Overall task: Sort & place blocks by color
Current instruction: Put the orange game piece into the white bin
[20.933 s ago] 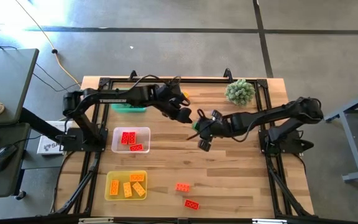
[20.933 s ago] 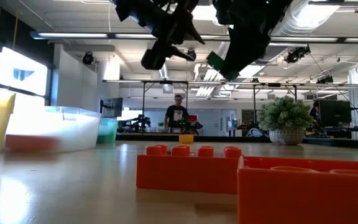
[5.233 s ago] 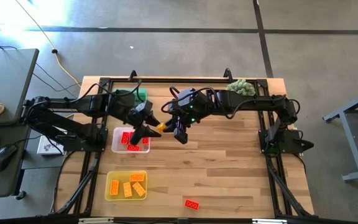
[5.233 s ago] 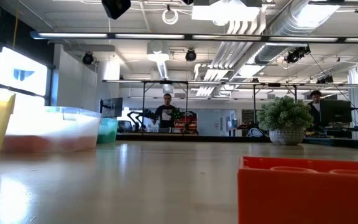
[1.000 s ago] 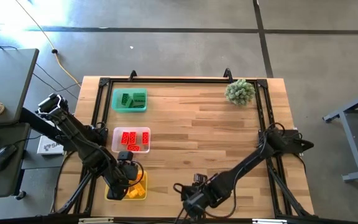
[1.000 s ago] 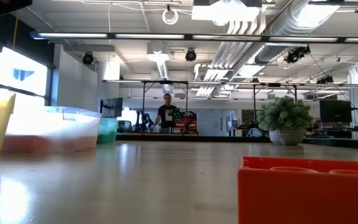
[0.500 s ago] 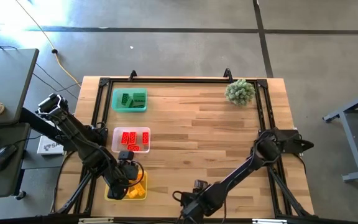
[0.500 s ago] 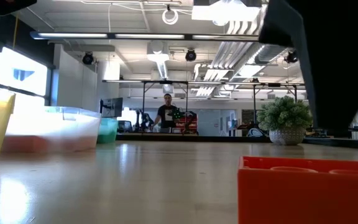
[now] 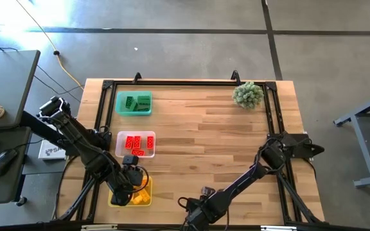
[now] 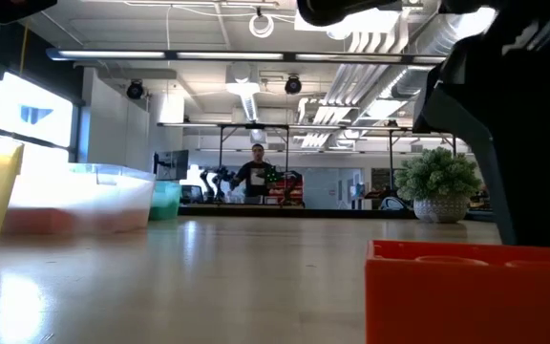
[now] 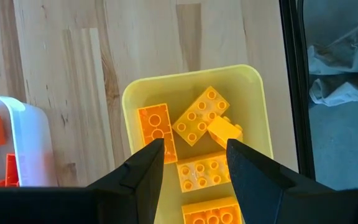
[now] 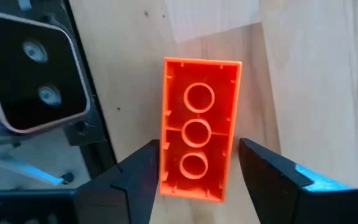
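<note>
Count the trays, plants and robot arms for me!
Trays: 3 (green tray, clear tray, yellow tray)
Plants: 1 (spiky plant)
Robot arms: 2 (left arm, right arm)
Total: 6

A wooden surface (image 9: 223, 147) carries three square trays along its left side: a green tray (image 9: 122, 110) near the far left corner, a clear tray (image 9: 119, 145) midway, and a yellow tray (image 9: 113, 199) near the front left corner. A spiky pale green plant (image 9: 247, 94) stands at the far right corner. In the room beyond, a person (image 10: 258, 176) stands.
</note>
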Available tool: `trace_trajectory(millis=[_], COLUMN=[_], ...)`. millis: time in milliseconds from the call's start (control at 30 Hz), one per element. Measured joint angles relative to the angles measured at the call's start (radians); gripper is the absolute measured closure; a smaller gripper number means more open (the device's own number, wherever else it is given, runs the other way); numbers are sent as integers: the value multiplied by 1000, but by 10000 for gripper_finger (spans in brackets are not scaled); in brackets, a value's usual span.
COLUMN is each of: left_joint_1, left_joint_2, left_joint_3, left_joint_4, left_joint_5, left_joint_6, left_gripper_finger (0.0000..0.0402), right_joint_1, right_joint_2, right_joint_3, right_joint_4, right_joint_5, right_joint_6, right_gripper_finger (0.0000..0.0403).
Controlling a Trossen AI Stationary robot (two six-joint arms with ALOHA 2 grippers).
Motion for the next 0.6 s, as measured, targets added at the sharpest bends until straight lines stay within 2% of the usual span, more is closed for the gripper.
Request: trace_trajectory(millis=[67, 233, 600], left_joint_1=[0, 0, 35], left_joint_2=[0, -15, -172], left_joint_3=[0, 0, 0], left_joint_4=[0, 0, 0], left_joint_5=[0, -1, -69], left_joint_6=[0, 23, 112], left_gripper_finger=[240, 240, 240], right_joint_1=[-2, -21, -105], right_joint_2=[0, -1, -6], right_joint_3=[0, 1, 8], right_joint_4=[2, 4, 30], right_joint_5=[-9, -37, -73], right_joint_6=[19, 46, 60], right_gripper_finger=[217, 304, 304])
